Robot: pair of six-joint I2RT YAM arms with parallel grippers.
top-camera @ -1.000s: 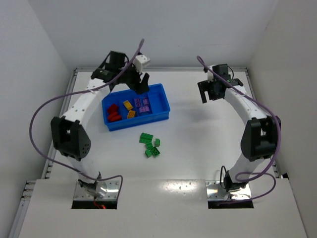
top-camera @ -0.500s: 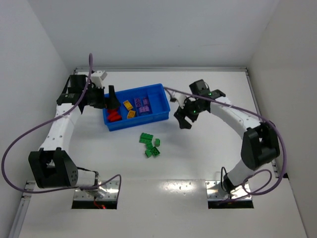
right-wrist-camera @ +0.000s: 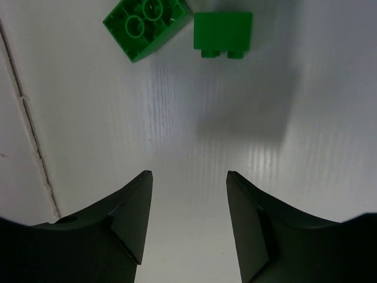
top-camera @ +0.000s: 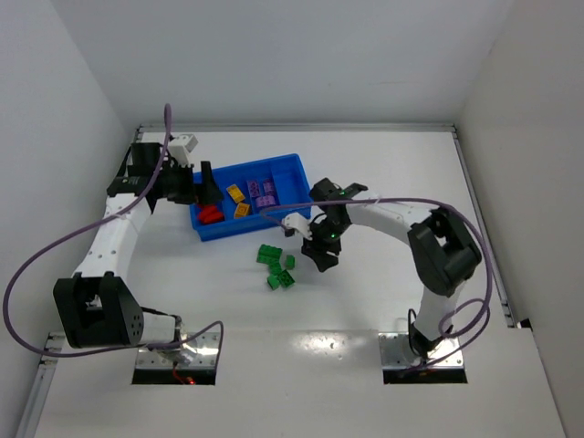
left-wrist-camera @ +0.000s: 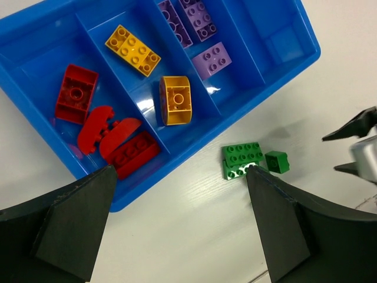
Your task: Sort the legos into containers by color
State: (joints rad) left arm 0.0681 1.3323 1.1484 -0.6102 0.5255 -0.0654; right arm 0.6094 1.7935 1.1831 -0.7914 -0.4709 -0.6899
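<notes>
**Ana:** Right gripper (right-wrist-camera: pixel 187 177) first. How does it stand?

**Ben:** Fingers spread with nothing between them, hanging over bare table (top-camera: pixel 374 297). The green legos (top-camera: pixel 276 266) lie loose just ahead of its fingertips, outside the blue tray (top-camera: pixel 274 224).

**Ana:** Which one is closest to it?

**Ben:** A small green brick (right-wrist-camera: pixel 222 34), straight ahead and a touch right of the finger gap. It's tipped on its side, studs pointing back at the gripper. Its long side runs across, fingertip to fingertip, so the jaws would close on its ends. I judge the opening wide enough. A square green brick (right-wrist-camera: pixel 147 22) sits ahead-left, turned cornerwise, close to the small one but apart from it.

**Ana:** And the left gripper (left-wrist-camera: pixel 181 171)?

**Ben:** Also wide open and empty, above the tray's left end by the red legos (left-wrist-camera: pixel 76 94) and yellow legos (left-wrist-camera: pixel 132 50). The greens lie ahead-right of it, well apart, so the right arm is nearer.

**Ana:** Surface and room?

**Ben:** The table is smooth, white and slightly glossy, so a nudged brick could skid. There's free table on both sides of the fingers. How high the fingertips hang, I can't tell from the wrist view. The empty end compartment (left-wrist-camera: pixel 283 44), beside the purple legos (left-wrist-camera: pixel 212 59), is the tray end nearest this gripper.
</notes>
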